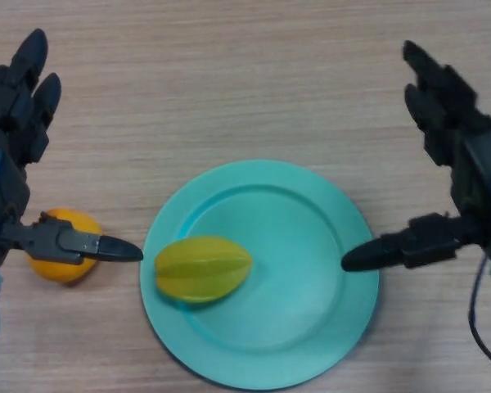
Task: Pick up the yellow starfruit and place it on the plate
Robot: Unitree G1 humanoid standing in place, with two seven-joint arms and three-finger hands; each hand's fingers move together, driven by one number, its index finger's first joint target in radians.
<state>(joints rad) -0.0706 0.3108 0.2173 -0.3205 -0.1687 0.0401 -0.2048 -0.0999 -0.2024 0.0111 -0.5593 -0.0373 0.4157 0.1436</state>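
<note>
Starfruit [203,268] lies on teal plate [311,286] left of centre, both hands spread and empty; left hand [16,147] should lift clear without nudging it.

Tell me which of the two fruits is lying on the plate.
The yellow starfruit, on the left part of the green plate. The orange sits on the table beside it, under the left hand.

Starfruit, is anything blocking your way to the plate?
Nothing visible does. The starfruit already lies on the plate, at its left side. The orange sits off the plate on the table, behind the left robot hand. The right robot hand is open beside the plate.
</note>
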